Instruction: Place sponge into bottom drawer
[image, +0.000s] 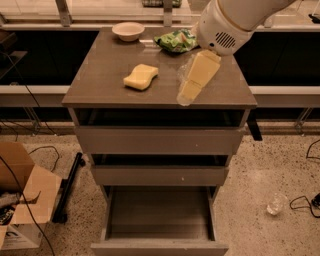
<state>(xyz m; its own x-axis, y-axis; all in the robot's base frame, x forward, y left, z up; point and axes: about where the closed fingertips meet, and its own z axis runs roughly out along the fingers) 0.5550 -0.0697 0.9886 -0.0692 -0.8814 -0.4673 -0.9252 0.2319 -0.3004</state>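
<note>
The pale-yellow sponge (141, 76) lies on the grey-brown cabinet top (100, 75), left of centre. The bottom drawer (159, 246) is pulled out below, and its inside shows nothing in it. My gripper (187, 96) hangs from the white arm (225, 25) and points down and to the left over the right part of the cabinet top. It is to the right of the sponge and apart from it.
A pale bowl (128, 30) and a green bag (175, 41) sit at the back of the top. A clear plastic bottle (183, 71) is partly hidden behind the gripper. A cardboard box (22, 197) stands on the floor at left and a clear cup (275, 204) at right.
</note>
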